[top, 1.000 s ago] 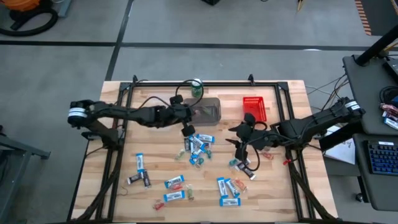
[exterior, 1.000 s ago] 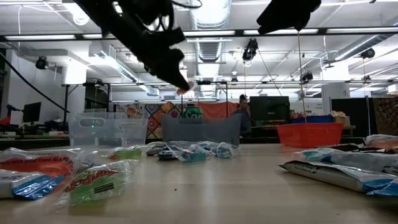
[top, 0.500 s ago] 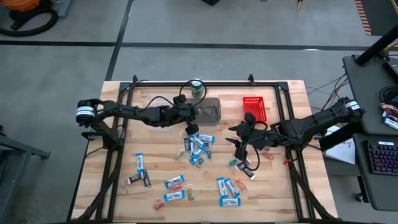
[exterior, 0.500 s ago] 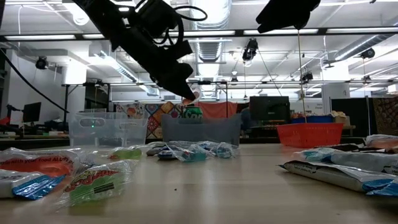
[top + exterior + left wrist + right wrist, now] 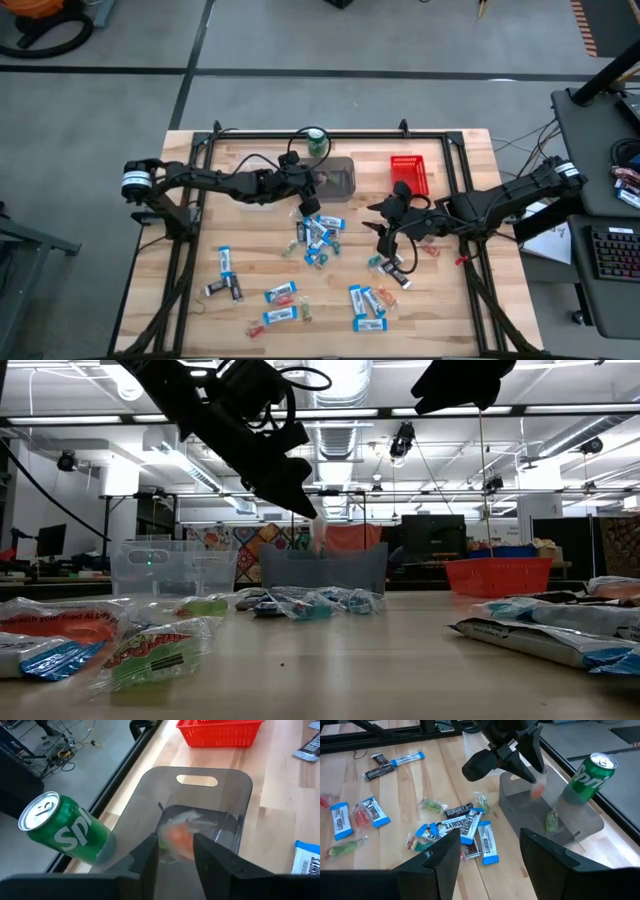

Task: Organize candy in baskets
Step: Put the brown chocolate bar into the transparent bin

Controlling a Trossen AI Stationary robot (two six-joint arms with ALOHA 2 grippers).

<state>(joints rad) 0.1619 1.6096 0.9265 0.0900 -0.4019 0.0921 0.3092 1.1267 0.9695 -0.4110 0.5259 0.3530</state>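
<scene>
My left gripper [image 5: 175, 854] hangs open over the grey translucent basket [image 5: 335, 178], next to the green can [image 5: 65, 832]. A red candy [image 5: 178, 837] shows blurred just below its fingertips, over the basket's inside, and apart from them in the right wrist view [image 5: 537, 790]. A green candy [image 5: 551, 821] lies in that basket. My right gripper [image 5: 385, 235] hovers open above the table, right of the middle candy heap [image 5: 318, 235], with nothing between its fingers. The red basket [image 5: 409, 172] stands right of the grey one. The clear basket [image 5: 170, 565] stands on its left.
More wrapped candy [image 5: 392, 268] lies scattered near the front left [image 5: 228, 275], front middle [image 5: 368, 305] and under my right gripper. A black frame rail [image 5: 340, 135] runs along the far edge behind the can. A desk with a keyboard [image 5: 610, 250] stands beyond the table's right edge.
My left gripper has moved a little toward the far right and down, ending over the grey basket. It has let go of the red candy, which sat at its fingertips before and now drops below them toward the basket.
</scene>
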